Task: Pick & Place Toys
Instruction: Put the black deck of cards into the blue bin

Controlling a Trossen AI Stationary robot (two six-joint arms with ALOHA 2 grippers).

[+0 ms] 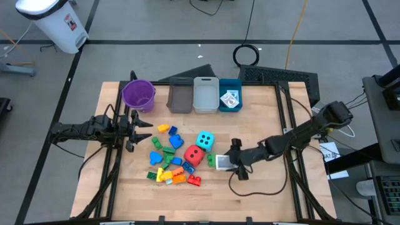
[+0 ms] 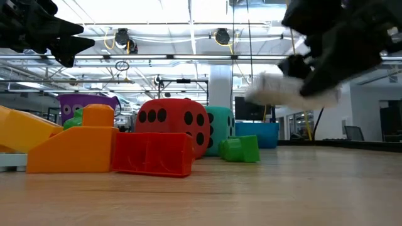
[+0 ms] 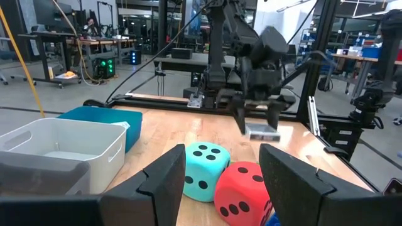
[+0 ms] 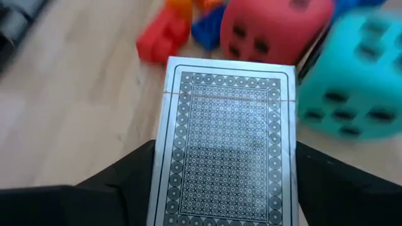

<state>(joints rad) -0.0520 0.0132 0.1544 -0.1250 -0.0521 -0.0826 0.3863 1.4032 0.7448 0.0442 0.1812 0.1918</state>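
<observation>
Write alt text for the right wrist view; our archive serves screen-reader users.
The right gripper holds a pack of cards with a patterned silver back between its dark fingers, above the wooden table. Beyond it lie a red die, a cyan die and a red brick.

Card deck [image 4: 223, 144] lower end cut off by edge — red die [image 4: 276, 28] top cropped, blurred.

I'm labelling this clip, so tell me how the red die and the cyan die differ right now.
The red die is red with dark pips; the cyan die is cyan with dark pips too. In the high view the red die lies nearer the brick pile, while the cyan die sits farther back, toward the bins. Both look like similar-sized soft cubes resting side by side on the table, neither held by a gripper.
</observation>
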